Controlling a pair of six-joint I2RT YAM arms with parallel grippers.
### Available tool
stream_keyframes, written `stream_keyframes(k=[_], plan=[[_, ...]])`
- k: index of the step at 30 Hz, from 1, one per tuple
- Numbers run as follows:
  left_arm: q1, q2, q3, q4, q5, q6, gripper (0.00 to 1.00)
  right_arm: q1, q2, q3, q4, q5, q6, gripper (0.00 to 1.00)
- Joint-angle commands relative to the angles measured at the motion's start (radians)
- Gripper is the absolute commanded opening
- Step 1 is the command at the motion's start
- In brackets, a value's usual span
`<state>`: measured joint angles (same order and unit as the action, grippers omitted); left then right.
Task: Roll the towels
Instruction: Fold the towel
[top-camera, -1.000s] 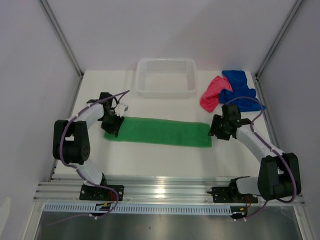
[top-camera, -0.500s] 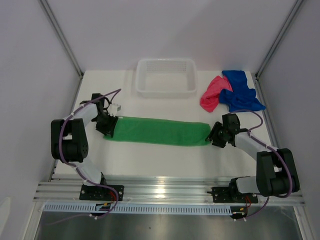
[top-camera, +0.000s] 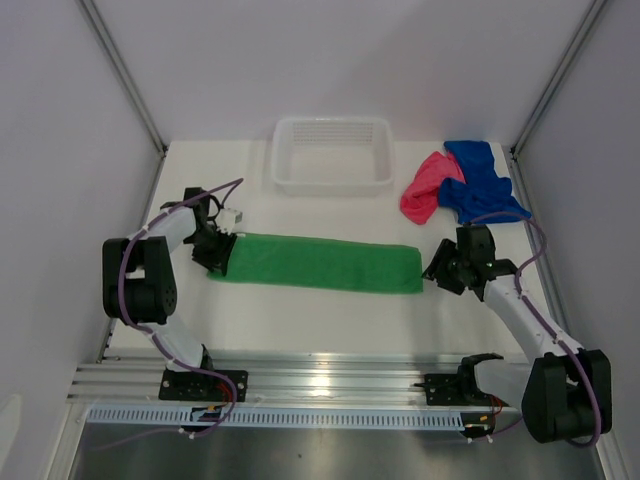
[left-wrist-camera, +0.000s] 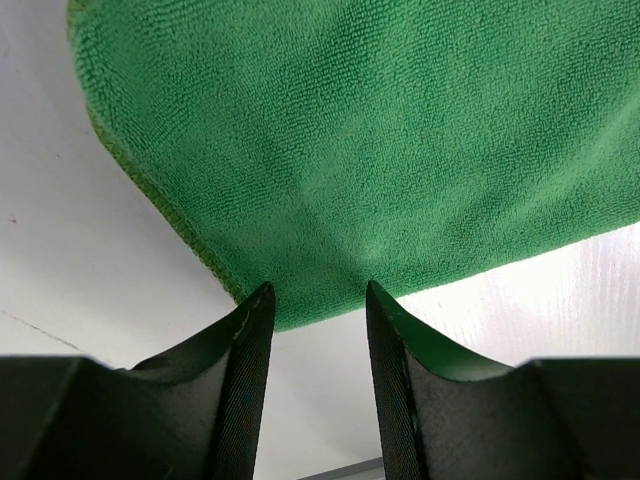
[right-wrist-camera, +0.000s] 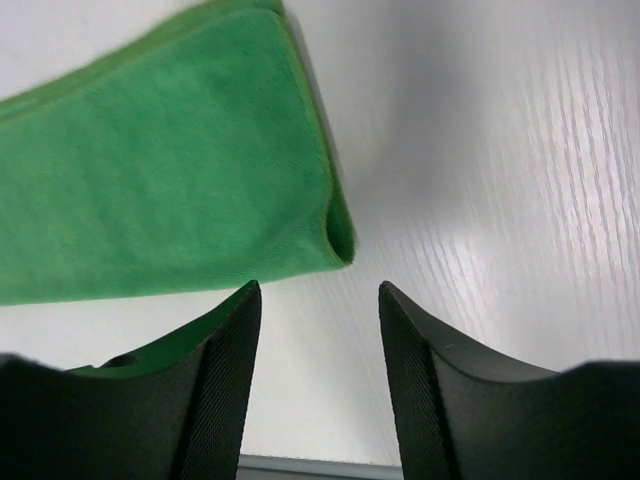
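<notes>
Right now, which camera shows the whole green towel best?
The top external view: the green towel appears full length, a long flat strip. The left wrist view shows only one end's edge; the right wrist view only the other end's folded corner.

The right end effector (top-camera: 438, 271) has been drawn back from the right end of the green towel (top-camera: 315, 263) and now sits just beside it, with its arm swung out toward the table's (top-camera: 330, 320) right edge. The left end effector (top-camera: 214, 256) has been shifted slightly left, to the towel's left end. The blue towel (top-camera: 480, 185) lies as before.
</notes>
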<state>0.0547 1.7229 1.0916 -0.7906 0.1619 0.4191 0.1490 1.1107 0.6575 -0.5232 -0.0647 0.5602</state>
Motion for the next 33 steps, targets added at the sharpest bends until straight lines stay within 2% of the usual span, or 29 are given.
stream_keyframes(k=[1,5,12,20,22,29,33], plan=[[0.005,0.006,-0.012,0.017,0.01,0.004,0.45,-0.003,0.012,0.042,0.027,0.008,-0.016,0.55],[0.005,-0.009,-0.035,0.047,-0.019,0.012,0.45,-0.003,0.124,0.056,0.098,-0.064,-0.017,0.57],[0.005,-0.006,-0.045,0.054,-0.009,0.012,0.45,-0.002,0.242,0.001,0.154,-0.012,-0.039,0.57],[0.005,-0.011,-0.05,0.056,0.018,0.007,0.45,-0.003,0.202,-0.088,0.134,-0.021,0.018,0.54],[0.005,-0.013,-0.042,0.057,0.027,0.007,0.45,-0.003,0.213,-0.093,0.158,-0.026,0.023,0.52],[0.005,-0.019,-0.038,0.051,0.028,0.009,0.45,-0.005,0.259,-0.102,0.195,-0.041,0.041,0.36],[0.005,-0.029,-0.033,0.036,0.045,0.0,0.45,-0.005,0.278,-0.108,0.218,-0.092,0.076,0.35]])
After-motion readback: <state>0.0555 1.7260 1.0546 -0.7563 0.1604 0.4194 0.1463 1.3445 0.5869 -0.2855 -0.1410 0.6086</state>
